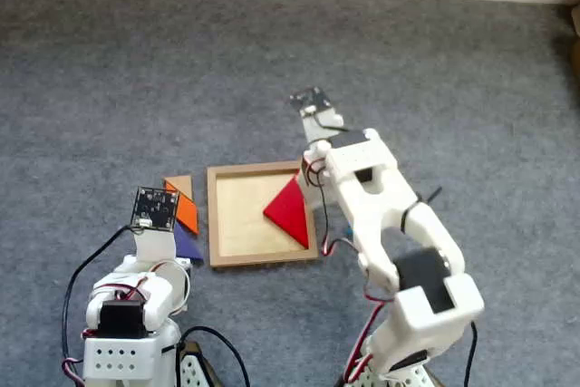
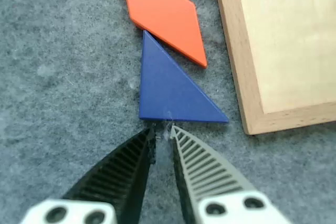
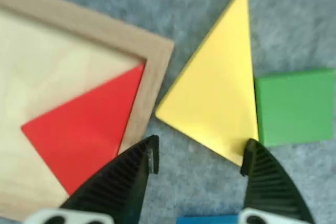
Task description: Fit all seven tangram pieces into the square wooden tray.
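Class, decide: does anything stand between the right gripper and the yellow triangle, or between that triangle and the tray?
Nothing visible separates the right gripper from the yellow triangle. Toward the tray, only its own raised rim lies between.

Two white moulded arms, the left arm [image 1: 127, 310] and the right arm [image 1: 390, 224], each carry black servo blocks, looping black cables and thin red leads. A bare dark circuit board [image 1: 156, 208] sits on the left wrist. On the left end effector [image 2: 161, 132], one ribbed finger is black and one pale grey — both on white mounts with round screw holes. On the right end effector [image 3: 202, 156], both ribbed fingers are black.
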Robot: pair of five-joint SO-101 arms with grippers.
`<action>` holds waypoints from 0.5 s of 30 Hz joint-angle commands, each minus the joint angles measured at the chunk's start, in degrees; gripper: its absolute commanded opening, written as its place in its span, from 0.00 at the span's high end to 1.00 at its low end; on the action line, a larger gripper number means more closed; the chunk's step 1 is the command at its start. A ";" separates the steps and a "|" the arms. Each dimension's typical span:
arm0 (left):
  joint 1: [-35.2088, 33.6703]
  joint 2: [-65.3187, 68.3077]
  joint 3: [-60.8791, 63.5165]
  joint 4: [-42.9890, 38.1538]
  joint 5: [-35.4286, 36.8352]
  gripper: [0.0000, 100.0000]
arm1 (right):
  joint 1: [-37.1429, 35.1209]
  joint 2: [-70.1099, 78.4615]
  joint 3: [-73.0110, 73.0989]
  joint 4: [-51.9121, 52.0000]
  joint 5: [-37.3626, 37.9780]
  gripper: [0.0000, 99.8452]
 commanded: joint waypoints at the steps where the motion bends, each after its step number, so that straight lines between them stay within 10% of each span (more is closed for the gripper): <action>1: 0.04 -2.68 1.19 0.18 0.26 0.93 | 0.92 0.66 -5.93 2.59 0.70 0.67; 15: 0.04 -2.68 1.19 0.18 0.26 0.93 | -1.45 1.01 -7.25 2.33 6.24 0.66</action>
